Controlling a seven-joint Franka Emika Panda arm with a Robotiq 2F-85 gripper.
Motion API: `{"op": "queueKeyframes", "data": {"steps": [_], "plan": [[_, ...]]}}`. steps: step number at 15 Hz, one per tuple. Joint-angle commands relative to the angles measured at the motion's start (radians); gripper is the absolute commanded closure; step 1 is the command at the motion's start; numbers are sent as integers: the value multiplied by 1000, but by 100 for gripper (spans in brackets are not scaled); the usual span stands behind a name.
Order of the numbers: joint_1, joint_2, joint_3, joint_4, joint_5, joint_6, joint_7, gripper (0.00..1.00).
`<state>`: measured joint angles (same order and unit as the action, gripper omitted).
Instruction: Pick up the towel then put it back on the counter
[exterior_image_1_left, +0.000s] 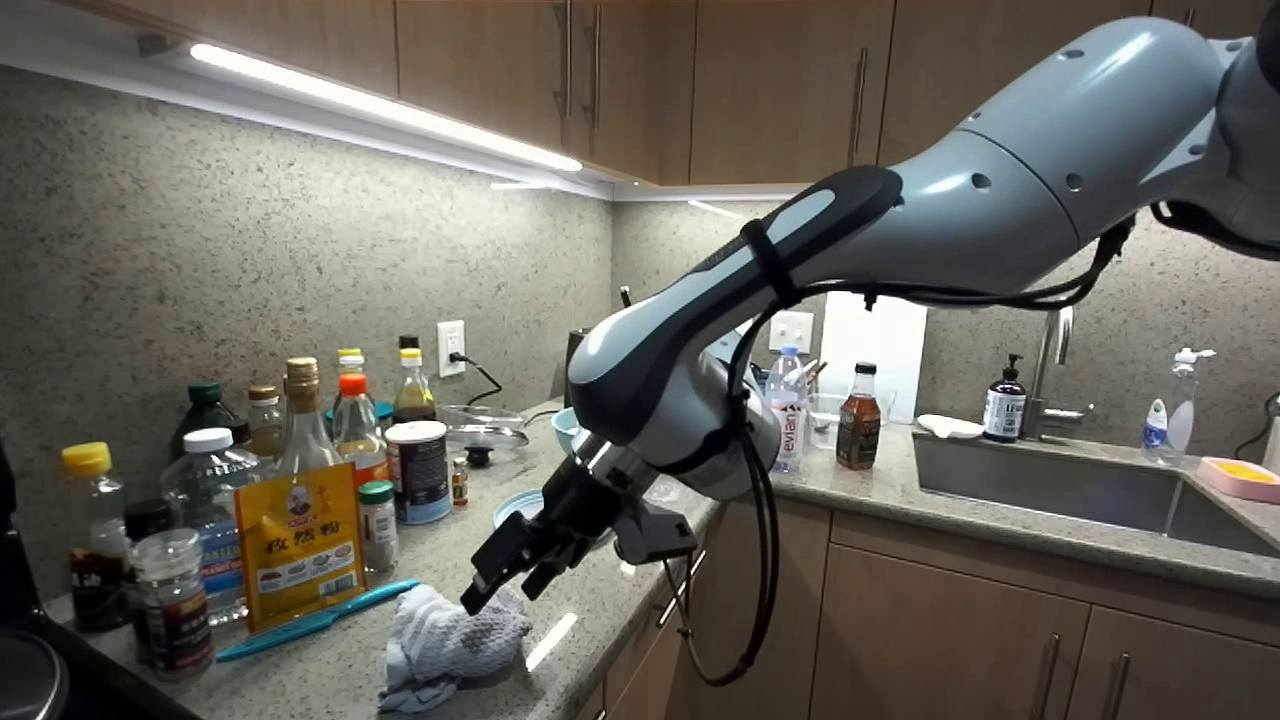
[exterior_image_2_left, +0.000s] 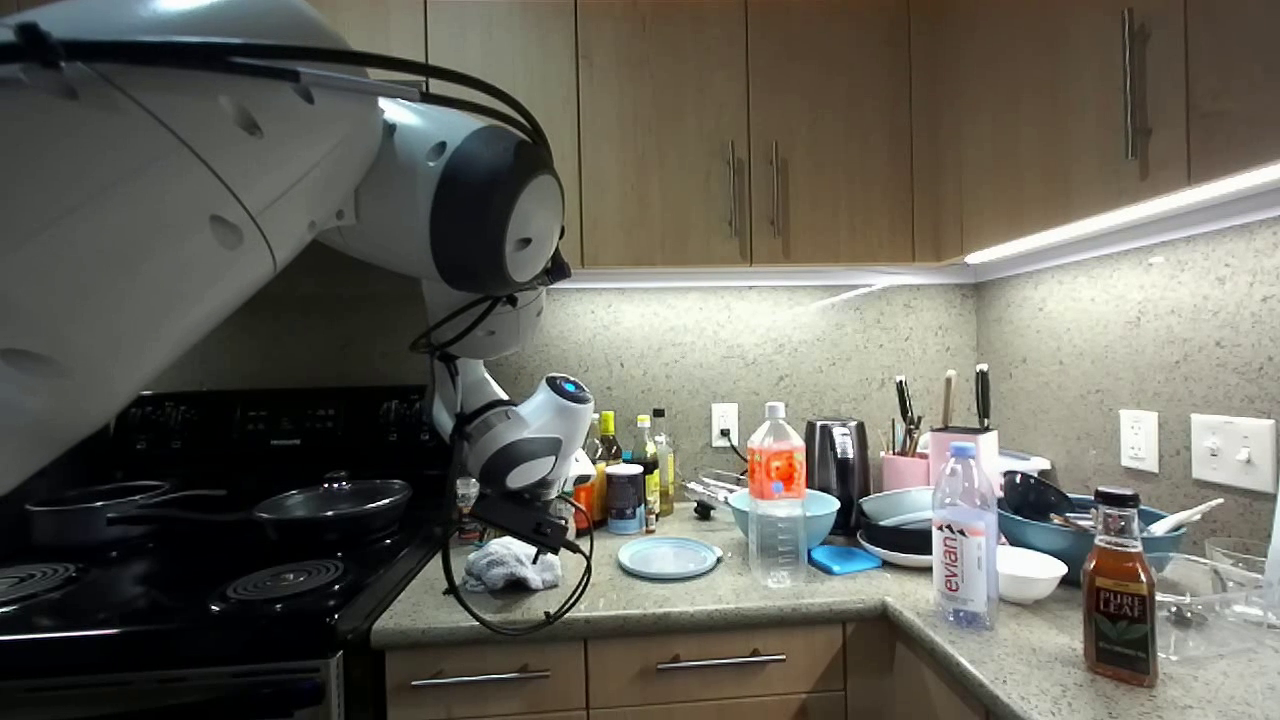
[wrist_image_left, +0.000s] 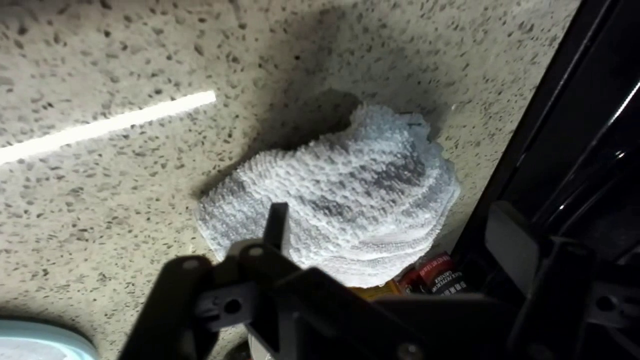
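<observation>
The crumpled grey-white towel (exterior_image_1_left: 455, 640) lies in a heap on the speckled counter (exterior_image_1_left: 600, 590). It also shows in an exterior view (exterior_image_2_left: 508, 566) near the stove, and it fills the middle of the wrist view (wrist_image_left: 340, 195). My gripper (exterior_image_1_left: 503, 592) points down at the towel in an exterior view, with its fingertips close to the top of the heap. In the wrist view my gripper (wrist_image_left: 392, 222) has its fingers wide apart with nothing between them. One finger overlaps the towel and the other is over the dark stove side. Whether a fingertip touches the towel cannot be told.
A teal knife (exterior_image_1_left: 310, 622), a yellow spice packet (exterior_image_1_left: 302, 545) and several bottles stand or lie beside the towel along the wall. The black stove (exterior_image_2_left: 280, 585) borders the counter. A light blue plate (exterior_image_2_left: 668, 558) and a large plastic bottle (exterior_image_2_left: 778, 500) are farther along.
</observation>
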<state>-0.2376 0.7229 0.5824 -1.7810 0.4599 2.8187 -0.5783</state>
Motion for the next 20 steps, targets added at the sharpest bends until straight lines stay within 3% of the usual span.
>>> {"op": "queueKeyframes", "data": {"steps": [1,8,12,17,20], "plan": [[-28,17,46,9,8,-7,4,0],[-6,25,29,25,-1,-21,111,0],[19,3,11,23,25,-19,244,0],[104,1,-78,49,71,-8,518,0],[194,-13,-190,58,53,-25,676,0]]}}
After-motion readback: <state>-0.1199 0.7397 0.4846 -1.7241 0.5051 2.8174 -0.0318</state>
